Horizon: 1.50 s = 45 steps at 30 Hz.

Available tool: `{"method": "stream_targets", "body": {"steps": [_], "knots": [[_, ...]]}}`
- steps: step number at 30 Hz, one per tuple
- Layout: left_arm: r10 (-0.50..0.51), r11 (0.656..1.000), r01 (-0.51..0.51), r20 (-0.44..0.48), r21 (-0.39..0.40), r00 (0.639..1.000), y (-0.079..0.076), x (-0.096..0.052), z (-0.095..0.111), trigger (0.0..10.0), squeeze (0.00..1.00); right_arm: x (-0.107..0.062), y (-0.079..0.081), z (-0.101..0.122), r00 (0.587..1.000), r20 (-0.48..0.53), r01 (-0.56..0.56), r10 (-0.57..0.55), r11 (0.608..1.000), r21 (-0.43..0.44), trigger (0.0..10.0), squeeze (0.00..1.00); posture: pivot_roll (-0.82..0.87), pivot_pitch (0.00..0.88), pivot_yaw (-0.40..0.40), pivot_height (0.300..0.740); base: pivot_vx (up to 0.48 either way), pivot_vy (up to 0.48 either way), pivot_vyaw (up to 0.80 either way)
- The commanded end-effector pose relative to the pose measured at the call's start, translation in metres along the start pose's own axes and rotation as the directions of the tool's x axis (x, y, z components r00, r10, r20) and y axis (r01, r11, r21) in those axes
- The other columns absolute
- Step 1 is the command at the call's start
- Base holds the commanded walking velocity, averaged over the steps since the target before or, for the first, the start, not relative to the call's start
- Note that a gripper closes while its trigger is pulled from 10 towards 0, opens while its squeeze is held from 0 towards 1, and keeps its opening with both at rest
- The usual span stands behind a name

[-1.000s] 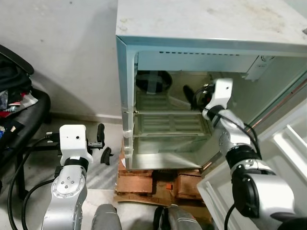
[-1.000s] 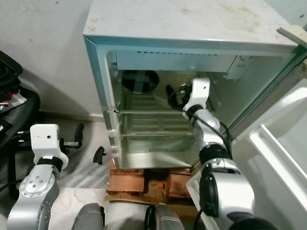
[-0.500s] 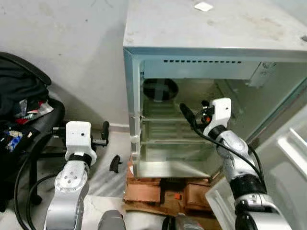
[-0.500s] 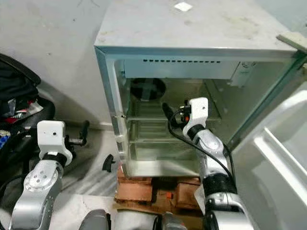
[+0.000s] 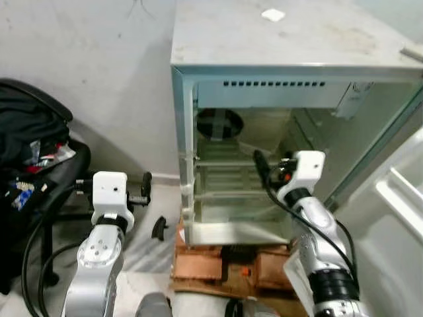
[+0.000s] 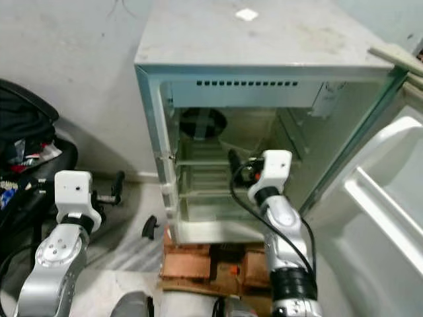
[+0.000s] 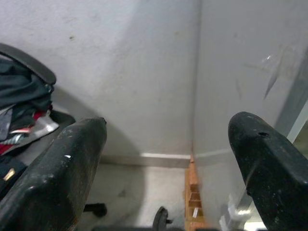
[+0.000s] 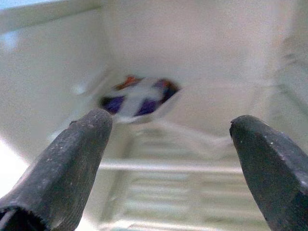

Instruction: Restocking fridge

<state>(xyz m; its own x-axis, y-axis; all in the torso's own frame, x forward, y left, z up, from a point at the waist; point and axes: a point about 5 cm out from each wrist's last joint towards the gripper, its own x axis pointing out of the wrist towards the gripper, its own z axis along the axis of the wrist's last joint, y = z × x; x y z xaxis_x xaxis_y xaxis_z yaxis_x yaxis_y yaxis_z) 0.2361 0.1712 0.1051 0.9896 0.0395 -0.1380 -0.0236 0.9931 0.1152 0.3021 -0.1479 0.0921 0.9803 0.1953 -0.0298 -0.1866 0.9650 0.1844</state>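
Observation:
The small fridge (image 5: 284, 46) stands open, with its door (image 5: 396, 198) swung out to the right. A dark round item (image 5: 219, 123) lies at the back left of the top shelf; in the right wrist view it looks purple, white and red (image 8: 138, 96), and blurred. My right gripper (image 5: 260, 165) is at the fridge's opening by the middle shelf (image 5: 225, 162). It points inward, open with nothing between its fingers (image 8: 72, 159). My left gripper (image 5: 152, 206) is held open outside the fridge, beside its left wall, empty.
The fridge rests on reddish wooden blocks (image 5: 218, 261). A black chair piled with clothes (image 5: 33, 148) stands at the left by the wall. A small white scrap (image 5: 272, 14) lies on the fridge top. Floor shows between chair and fridge.
The camera has drawn back and risen, showing more of the fridge top. My right gripper has come out from deeper in the fridge to the front, at about the same height.

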Motion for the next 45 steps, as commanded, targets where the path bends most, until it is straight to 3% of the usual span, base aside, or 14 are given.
{"method": "stream_targets", "body": {"steps": [1,6,30,31,32,34,35,36,45], "knots": [[0.007,1.000,-0.006,-0.010,0.007,1.000,0.003,-0.001,-0.003,10.0,0.00,0.000,0.004,0.006,1.000,0.016,0.006,-0.006,1.000,0.012,10.0,0.00,0.14,0.000,-0.016,0.740,-0.266,0.000,0.00],[0.011,1.000,-0.011,-0.013,0.004,1.000,0.002,-0.001,-0.004,10.0,0.00,0.002,0.013,0.007,1.000,0.012,-0.013,0.013,1.000,0.002,10.0,0.00,0.15,0.000,-0.025,0.740,-0.269,0.000,0.00],[-0.003,1.000,0.003,-0.003,0.006,1.000,-0.004,-0.003,-0.001,10.0,0.00,0.002,0.007,0.014,1.000,0.016,-0.003,0.003,1.000,-0.017,10.0,0.00,0.14,0.011,-0.036,0.740,-0.272,0.000,0.00],[-0.008,1.000,0.008,-0.005,0.011,1.000,-0.005,-0.003,-0.001,10.0,0.00,-0.001,0.006,0.013,1.000,0.012,0.005,-0.005,1.000,-0.015,10.0,1.00,0.13,0.021,-0.033,0.740,-0.270,0.000,0.00],[-0.017,1.000,0.017,-0.005,0.018,1.000,-0.007,-0.002,0.003,10.0,0.00,-0.003,0.004,0.011,1.000,0.006,0.022,-0.022,0.999,-0.029,10.0,0.78,0.12,0.041,-0.030,0.740,0.000,0.000,0.00],[-0.021,1.000,0.021,-0.005,0.018,1.000,-0.008,-0.001,0.004,10.0,0.00,-0.004,0.003,0.010,1.000,0.003,0.030,-0.030,0.999,-0.031,10.0,0.78,0.12,0.044,-0.030,0.740,0.000,0.000,0.00],[-0.025,1.000,0.025,-0.004,0.017,1.000,-0.009,-0.001,0.004,10.0,0.00,-0.005,0.003,0.009,0.999,0.000,0.035,-0.035,0.999,-0.031,10.0,0.53,0.12,0.038,-0.030,0.740,0.000,0.000,0.00],[-0.030,0.999,0.030,0.001,0.016,1.000,-0.010,0.000,0.005,10.0,0.00,-0.005,0.002,0.009,0.999,-0.001,0.038,-0.038,0.999,-0.030,10.0,0.00,0.12,0.036,-0.029,0.740,0.000,0.000,0.00],[-0.072,0.997,0.071,0.024,0.018,0.997,-0.017,0.003,0.008,10.0,0.00,-0.003,0.005,0.013,0.999,0.015,0.039,-0.038,0.999,-0.026,10.0,0.00,0.11,0.039,-0.024,0.740,0.000,0.000,0.00]]}}
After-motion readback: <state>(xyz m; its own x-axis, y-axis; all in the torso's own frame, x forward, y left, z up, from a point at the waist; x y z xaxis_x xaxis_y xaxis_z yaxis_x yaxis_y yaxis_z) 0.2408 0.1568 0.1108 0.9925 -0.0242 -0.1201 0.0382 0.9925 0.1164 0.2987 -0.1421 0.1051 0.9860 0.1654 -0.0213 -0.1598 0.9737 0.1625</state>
